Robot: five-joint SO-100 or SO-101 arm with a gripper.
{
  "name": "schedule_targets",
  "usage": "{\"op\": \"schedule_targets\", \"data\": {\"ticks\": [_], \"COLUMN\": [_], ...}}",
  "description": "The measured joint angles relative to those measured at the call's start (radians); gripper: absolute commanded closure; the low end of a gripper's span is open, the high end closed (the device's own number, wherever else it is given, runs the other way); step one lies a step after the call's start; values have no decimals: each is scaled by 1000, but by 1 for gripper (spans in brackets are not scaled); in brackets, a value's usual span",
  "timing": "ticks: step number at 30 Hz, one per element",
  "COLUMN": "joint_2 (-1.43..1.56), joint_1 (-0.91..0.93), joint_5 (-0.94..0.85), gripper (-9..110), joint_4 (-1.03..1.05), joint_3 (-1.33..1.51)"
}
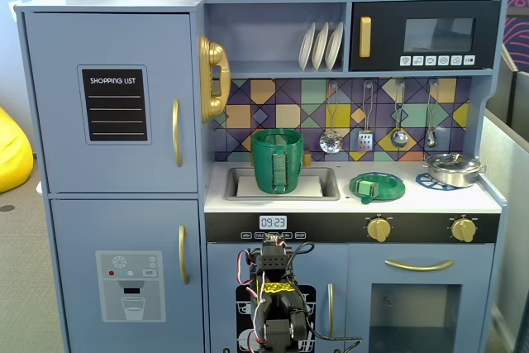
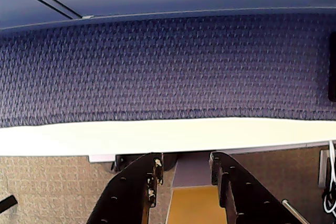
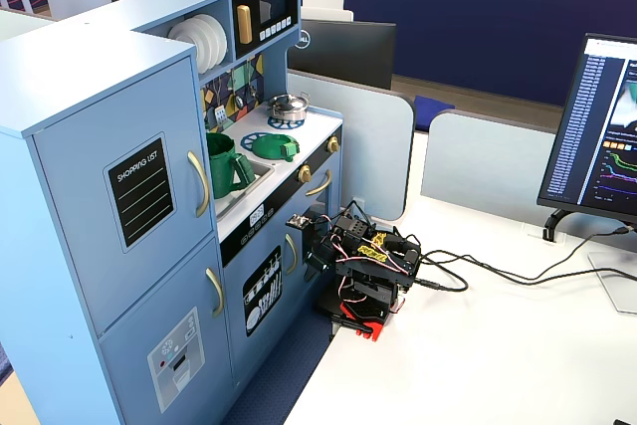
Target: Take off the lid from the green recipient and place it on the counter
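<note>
The green recipient (image 1: 277, 160) stands upright and uncovered in the grey sink basin; it also shows in another fixed view (image 3: 227, 164). The green lid (image 1: 377, 186) lies flat on the white counter (image 1: 331, 201), right of the sink, and appears in another fixed view (image 3: 274, 146). My arm (image 1: 277, 303) is folded low in front of the kitchen's lower doors, well below the counter and far from both. In the wrist view my gripper (image 2: 186, 160) is open and empty, facing the floor carpet and a white table edge.
A small steel pot (image 1: 453, 169) sits on the right burner ring. Utensils hang on the tiled back wall above the counter. The arm's base (image 3: 360, 276) stands on a white desk with cables, beside a monitor (image 3: 607, 126).
</note>
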Motion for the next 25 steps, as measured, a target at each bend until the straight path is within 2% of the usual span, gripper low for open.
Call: {"op": "schedule_targets", "data": {"ticks": [25], "joint_2": [0], "joint_1": [0], "joint_5": [0], "gripper": [96], "joint_4": [0], "joint_3": [0]}}
